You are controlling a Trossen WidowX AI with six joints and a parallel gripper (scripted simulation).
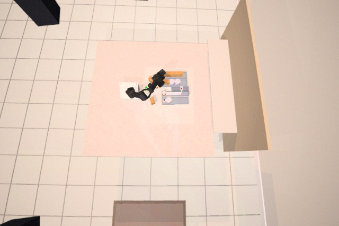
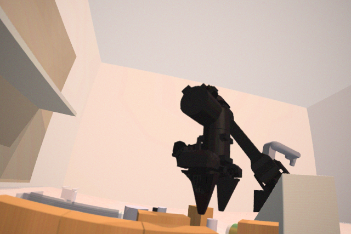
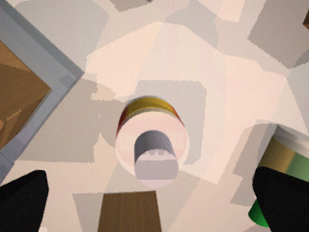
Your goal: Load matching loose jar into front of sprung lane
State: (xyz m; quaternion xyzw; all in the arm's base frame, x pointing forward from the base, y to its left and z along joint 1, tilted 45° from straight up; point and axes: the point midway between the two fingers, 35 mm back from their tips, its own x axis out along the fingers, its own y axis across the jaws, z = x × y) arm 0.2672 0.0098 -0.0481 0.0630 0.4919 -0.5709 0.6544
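Black gripper (image 1: 156, 83) (image 2: 211, 212) (image 3: 154, 182), fingers spread wide, nothing between them; tips above the loose jar, at lower left and lower right of wrist frame. Loose knob-topped jar (image 1: 156, 87) (image 2: 211, 224) (image 3: 153, 130), red/yellow band, pale lid, mid-frame in wrist view: upright, long axis vertical, knob pointing up toward camera. It's outside the lanes, left of them in top view. Count: 1 of these loose.

Green-and-tan container (image 1: 146, 90) (image 2: 233, 228) (image 3: 285, 159), 1, right edge of wrist frame, partly behind a fingertip. Loose orange blocks, 2: upper one (image 1: 150, 79) and lower one (image 1: 152, 100), centre of top frame. One wooden block (image 3: 129, 213) also at bottom of wrist frame.

Grey lanes, 4, stacked right of the arm in top view. Sprung lane (image 1: 185, 93), third down: 1 jar (image 1: 163, 92) at its left end, outside the gripper. Second lane down: 2 white round tops (image 1: 174, 81) side by side. Bottom lane (image 1: 179, 100): 1 white round top (image 1: 168, 99), 1 small dark-topped item (image 1: 164, 99) beside it. White base plate (image 1: 122, 84) far left of lanes.
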